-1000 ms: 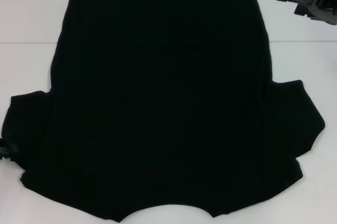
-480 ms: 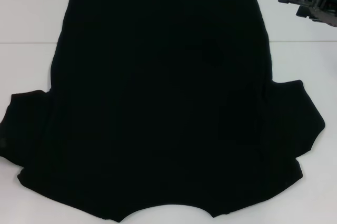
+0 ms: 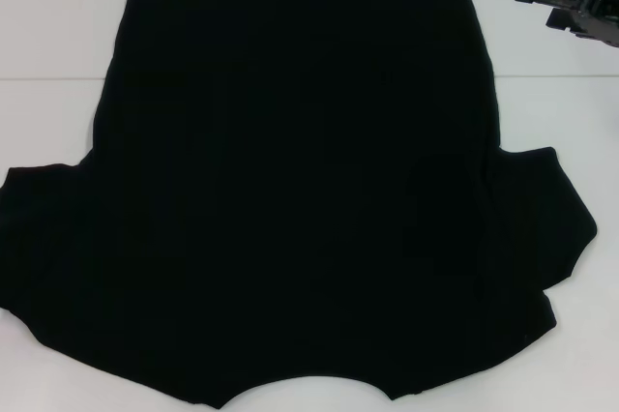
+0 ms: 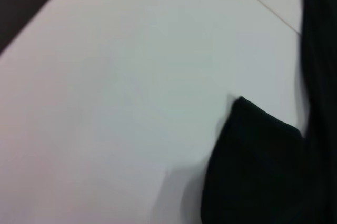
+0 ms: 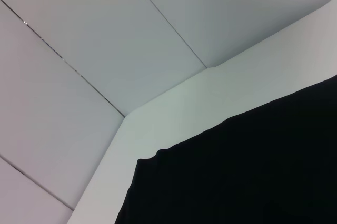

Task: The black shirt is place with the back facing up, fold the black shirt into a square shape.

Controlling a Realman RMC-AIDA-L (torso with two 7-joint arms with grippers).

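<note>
Black shirt (image 3: 290, 190) lies flat across white table (image 3: 48, 25), no fold yet. Right gripper (image 3: 566, 8) hovers far right, off cloth — open, empty; left unseen. Next, we judge: pull sleeve outward, let go.

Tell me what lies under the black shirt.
The black shirt lies spread flat on the white table, which shows around its edges. Anything beneath the fabric is covered and cannot be seen.

Plain black shirt (image 3: 290, 190), white table (image 3: 58, 25)
</note>
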